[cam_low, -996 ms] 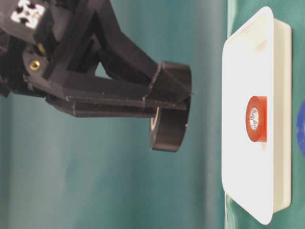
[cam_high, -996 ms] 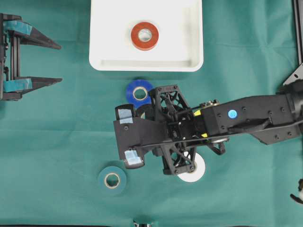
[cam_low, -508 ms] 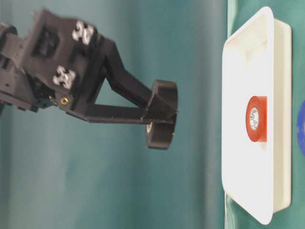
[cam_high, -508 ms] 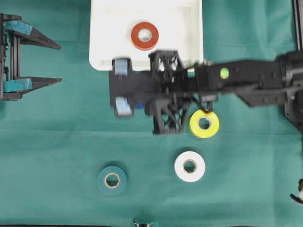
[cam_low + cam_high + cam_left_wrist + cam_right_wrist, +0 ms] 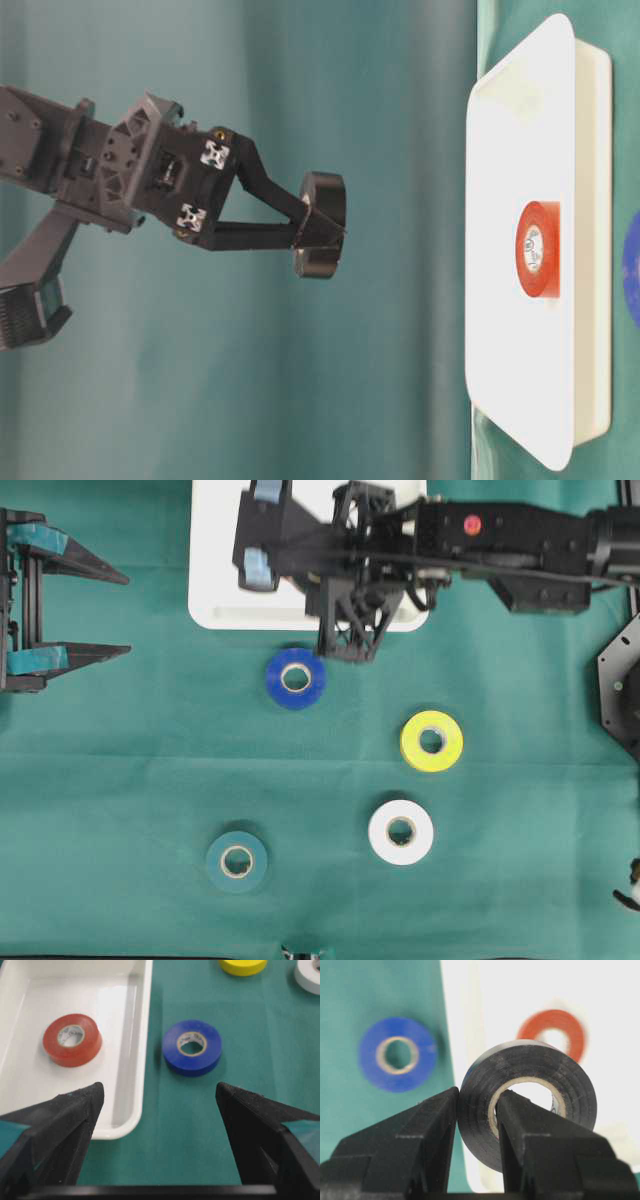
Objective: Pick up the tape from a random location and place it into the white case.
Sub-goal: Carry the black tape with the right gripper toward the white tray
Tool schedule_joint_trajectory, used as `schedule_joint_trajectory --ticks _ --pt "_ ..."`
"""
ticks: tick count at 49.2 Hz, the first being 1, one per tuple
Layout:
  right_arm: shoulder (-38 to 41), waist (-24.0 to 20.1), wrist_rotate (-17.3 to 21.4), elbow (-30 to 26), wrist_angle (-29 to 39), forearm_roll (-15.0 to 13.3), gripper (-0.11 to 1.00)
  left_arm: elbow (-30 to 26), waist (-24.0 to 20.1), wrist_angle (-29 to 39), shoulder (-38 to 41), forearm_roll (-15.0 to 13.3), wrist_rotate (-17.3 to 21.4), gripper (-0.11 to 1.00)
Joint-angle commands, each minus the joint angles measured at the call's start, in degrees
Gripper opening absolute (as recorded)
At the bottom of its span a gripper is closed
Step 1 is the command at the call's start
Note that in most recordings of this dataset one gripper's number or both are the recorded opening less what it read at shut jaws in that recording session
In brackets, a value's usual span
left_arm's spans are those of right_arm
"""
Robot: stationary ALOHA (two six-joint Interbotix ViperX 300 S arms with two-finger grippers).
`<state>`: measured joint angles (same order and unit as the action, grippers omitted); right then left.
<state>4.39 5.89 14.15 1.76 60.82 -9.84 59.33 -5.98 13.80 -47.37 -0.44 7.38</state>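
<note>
While parked at the left edge, left tool (image 5: 115,615): its two black fingers stand wide apart with nothing between them, above the green cloth-covered counter (image 5: 120,780).
Dark teal tape roll (image 5: 237,859): lies flat on the counter, lower left.
Large shallow white plastic case (image 5: 215,600): sits at the top middle of the counter; a red-orange tape roll (image 5: 72,1039) lies flat inside it.
Blue tape roll (image 5: 295,677): flat on the cloth just outside the case's near rim.
Right tool (image 5: 477,1110): clamped on a black tape roll (image 5: 530,1105), one finger through the core, one outside; held in the air over the case.
White tape roll (image 5: 401,831): flat, lower middle.
Yellow tape roll (image 5: 432,740): flat, near the white one.
</note>
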Motion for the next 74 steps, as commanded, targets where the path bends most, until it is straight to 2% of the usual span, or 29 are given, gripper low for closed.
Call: schedule_joint_trajectory --ticks 1,17,35,59,74 --pt "-2.0 1.9 0.2 -0.8 -0.2 -0.4 0.25 -1.1 0.1 -0.2 0.2 -0.1 -0.1 0.99" --pt "-2.0 7.0 0.3 -0.8 -0.2 -0.4 0.25 -1.0 0.1 -0.1 0.1 -0.1 -0.1 0.99" --pt "-2.6 7.2 0.4 0.1 -0.2 -0.4 0.25 -1.0 0.1 0.1 -0.2 -0.1 -0.1 0.99" --pt "-11.4 8.7 1.1 12.0 -3.1 -0.4 0.25 -1.1 0.1 0.1 -0.2 -0.1 -0.1 0.99" --pt "-12.2 9.0 1.1 13.1 -4.5 -0.5 0.25 -1.1 0.1 0.0 -0.2 -0.1 -0.1 0.99"
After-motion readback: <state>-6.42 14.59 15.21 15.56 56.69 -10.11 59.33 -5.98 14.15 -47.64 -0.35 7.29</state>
